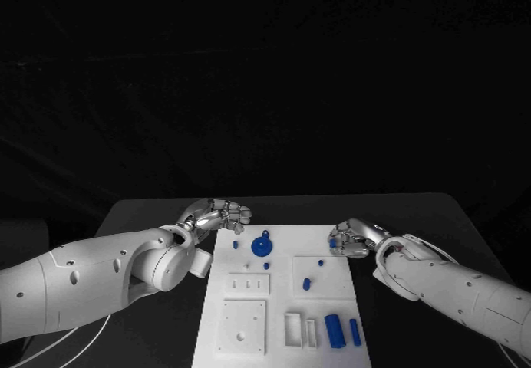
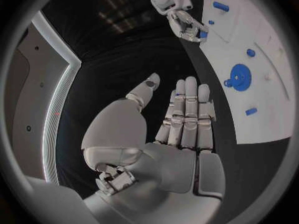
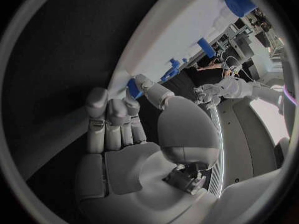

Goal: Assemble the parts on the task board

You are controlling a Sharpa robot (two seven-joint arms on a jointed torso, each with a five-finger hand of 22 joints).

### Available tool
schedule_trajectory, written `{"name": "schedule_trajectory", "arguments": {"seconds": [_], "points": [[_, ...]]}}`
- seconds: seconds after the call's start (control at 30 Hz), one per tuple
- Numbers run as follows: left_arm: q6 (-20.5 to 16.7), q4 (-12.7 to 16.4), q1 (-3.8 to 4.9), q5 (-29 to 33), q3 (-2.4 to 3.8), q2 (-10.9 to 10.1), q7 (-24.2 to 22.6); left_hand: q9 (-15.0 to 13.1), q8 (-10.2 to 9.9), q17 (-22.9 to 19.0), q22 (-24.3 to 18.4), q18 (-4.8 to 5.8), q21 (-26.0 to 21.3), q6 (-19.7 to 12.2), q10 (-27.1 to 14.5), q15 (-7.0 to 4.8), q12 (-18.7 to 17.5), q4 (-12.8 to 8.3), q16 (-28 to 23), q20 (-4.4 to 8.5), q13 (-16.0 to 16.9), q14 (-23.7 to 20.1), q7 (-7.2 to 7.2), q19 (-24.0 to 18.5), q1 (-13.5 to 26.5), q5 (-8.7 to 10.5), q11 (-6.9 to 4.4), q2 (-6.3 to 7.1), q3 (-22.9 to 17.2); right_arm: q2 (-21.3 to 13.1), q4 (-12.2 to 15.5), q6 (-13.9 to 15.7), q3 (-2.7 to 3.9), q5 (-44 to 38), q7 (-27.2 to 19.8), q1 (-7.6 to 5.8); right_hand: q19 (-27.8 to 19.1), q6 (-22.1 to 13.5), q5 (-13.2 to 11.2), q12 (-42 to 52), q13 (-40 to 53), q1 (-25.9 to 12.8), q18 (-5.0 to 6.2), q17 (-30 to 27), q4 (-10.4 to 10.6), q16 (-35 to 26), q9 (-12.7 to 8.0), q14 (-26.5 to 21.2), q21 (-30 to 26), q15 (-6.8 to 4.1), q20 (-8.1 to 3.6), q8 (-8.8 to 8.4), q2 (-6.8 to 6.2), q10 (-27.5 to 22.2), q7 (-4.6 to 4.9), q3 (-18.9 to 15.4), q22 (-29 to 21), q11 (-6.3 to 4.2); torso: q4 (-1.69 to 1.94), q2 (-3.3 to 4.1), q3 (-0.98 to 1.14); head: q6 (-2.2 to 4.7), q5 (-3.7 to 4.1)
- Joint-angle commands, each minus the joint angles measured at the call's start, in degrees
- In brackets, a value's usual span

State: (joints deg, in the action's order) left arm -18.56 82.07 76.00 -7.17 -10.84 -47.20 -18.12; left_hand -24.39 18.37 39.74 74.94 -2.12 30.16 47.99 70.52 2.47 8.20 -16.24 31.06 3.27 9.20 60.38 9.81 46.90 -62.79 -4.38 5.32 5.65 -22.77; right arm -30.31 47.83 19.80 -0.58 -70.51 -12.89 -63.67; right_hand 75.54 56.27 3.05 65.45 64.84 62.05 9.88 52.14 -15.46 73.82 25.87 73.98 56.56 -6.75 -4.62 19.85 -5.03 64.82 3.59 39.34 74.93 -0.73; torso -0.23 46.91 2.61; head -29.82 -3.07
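The white task board [image 1: 249, 326] lies in the middle of the table. At its far right edge my right hand [image 1: 354, 237] pinches a small blue part [image 1: 333, 242] between thumb and a finger; the right wrist view shows that blue part [image 3: 134, 88] at the board's rim. My left hand [image 1: 219, 215] hovers just off the board's far left corner, holding nothing, its fingers [image 2: 189, 112] straight and the thumb apart. A blue disc [image 1: 262, 246] sits on the board's far end, and small blue pegs [image 1: 307, 284] lie in the middle.
Two long blue blocks [image 1: 334, 331] and white blocks [image 1: 293, 330] lie at the board's near right. A square plate with holes [image 1: 243, 326] sits near left. Dark table [image 1: 144, 215] flanks the board on both sides.
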Motion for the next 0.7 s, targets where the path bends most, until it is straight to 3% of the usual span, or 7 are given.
{"name": "schedule_trajectory", "arguments": {"seconds": [0.03,0.17,0.3,0.33,0.6,0.7], "points": [[1.28,0.10,0.06,-0.20,0.06,0.05,-0.17,-0.10,-0.24,0.08,0.25,-0.69,0.34,-0.04,0.21,-0.02,-0.21,-0.02,-0.16,-0.02,0.06,-0.32,0.21,-0.24,0.56,0.22,0.16,-0.05,-0.44,-0.43,1.01,0.82,-0.03,-0.82,1.07,0.07,0.02,2.78,-0.25,0.39,0.08,-0.03,5.12,0.09,-0.05,-0.26,0.75,0.06,0.28,-0.53,-0.23,0.64,0.36,-0.02,1.67,0.70,1.00,-0.39,-0.08,-0.04,0.02,-0.10,-0.04],[1.59,0.08,0.06,-1.24,0.06,0.01,0.40,-0.16,-0.14,0.08,0.26,-0.67,0.34,0.12,0.26,0.00,-0.19,0.11,-0.18,-0.05,0.10,-0.34,0.16,-0.27,0.80,0.24,0.15,-0.19,-0.43,-1.57,3.11,0.87,0.04,-2.94,2.68,-0.29,0.12,2.99,-0.25,0.42,0.10,-0.05,5.12,0.15,-0.27,-0.25,0.92,0.11,0.38,-0.66,-0.28,0.77,0.20,0.05,1.54,1.21,1.00,-0.52,-0.15,-0.13,-0.06,0.00,0.02],[2.54,-0.27,0.08,-2.49,0.08,0.08,1.64,-0.51,0.47,0.17,0.31,-0.71,0.45,1.18,0.93,-0.09,0.16,0.40,-0.05,0.01,0.35,-0.12,-0.45,-0.17,1.56,0.27,-0.19,-0.51,-0.39,-2.58,6.07,0.09,0.37,-5.83,5.25,-1.69,0.23,3.16,-0.25,0.45,0.12,-0.08,5.12,0.21,-0.44,-0.23,1.04,0.16,0.49,-0.73,-0.32,0.86,0.01,0.13,1.46,1.56,1.00,-0.60,-0.30,-0.26,-0.11,0.25,0.04],[3.03,-0.61,0.08,-2.54,0.09,0.22,2.39,-0.78,1.02,0.24,0.34,-0.74,0.53,2.25,2.04,-0.19,0.75,0.61,0.08,0.09,0.67,0.11,-0.92,-0.06,2.10,0.28,-0.73,-0.67,-0.32,-2.88,7.37,-0.47,0.51,-7.24,6.52,-2.36,0.27,3.24,-0.25,0.46,0.13,-0.07,5.12,0.24,-0.53,-0.23,1.09,0.18,0.53,-0.76,-0.34,0.90,-0.11,0.16,1.43,1.70,0.99,-0.63,-0.32,-0.27,-0.10,0.44,0.07],[4.13,-2.12,0.06,-5.63,0.08,1.61,7.48,-1.28,2.18,0.55,0.44,-0.84,0.88,5.56,4.59,-0.60,1.88,1.51,0.58,0.45,1.50,0.81,-2.35,0.35,5.14,0.58,-1.99,-1.08,0.16,-4.04,14.87,-1.52,0.64,-13.99,15.05,-4.82,0.47,3.50,-0.24,0.44,0.12,-0.01,5.12,0.33,-0.70,-0.23,1.24,0.23,0.65,-0.86,-0.38,0.99,-0.69,0.28,1.32,2.47,0.93,-0.74,-1.00,-1.04,-0.31,0.76,-0.14],[4.53,-2.10,0.06,-7.47,0.08,1.99,10.27,-1.30,2.29,0.96,0.48,-0.84,1.08,6.45,5.69,-1.04,2.36,1.91,1.36,0.75,1.86,1.59,-2.71,0.64,6.40,0.77,-2.51,-1.13,0.44,-3.94,17.35,-3.14,0.64,-14.73,19.26,-5.73,0.67,3.66,-0.24,0.44,0.12,0.05,5.12,0.38,-0.70,-0.23,1.28,0.28,0.76,-0.89,-0.41,1.01,-1.11,0.37,1.26,3.03,0.91,-0.79,-1.29,-1.45,-0.43,0.83,-0.34]]}}
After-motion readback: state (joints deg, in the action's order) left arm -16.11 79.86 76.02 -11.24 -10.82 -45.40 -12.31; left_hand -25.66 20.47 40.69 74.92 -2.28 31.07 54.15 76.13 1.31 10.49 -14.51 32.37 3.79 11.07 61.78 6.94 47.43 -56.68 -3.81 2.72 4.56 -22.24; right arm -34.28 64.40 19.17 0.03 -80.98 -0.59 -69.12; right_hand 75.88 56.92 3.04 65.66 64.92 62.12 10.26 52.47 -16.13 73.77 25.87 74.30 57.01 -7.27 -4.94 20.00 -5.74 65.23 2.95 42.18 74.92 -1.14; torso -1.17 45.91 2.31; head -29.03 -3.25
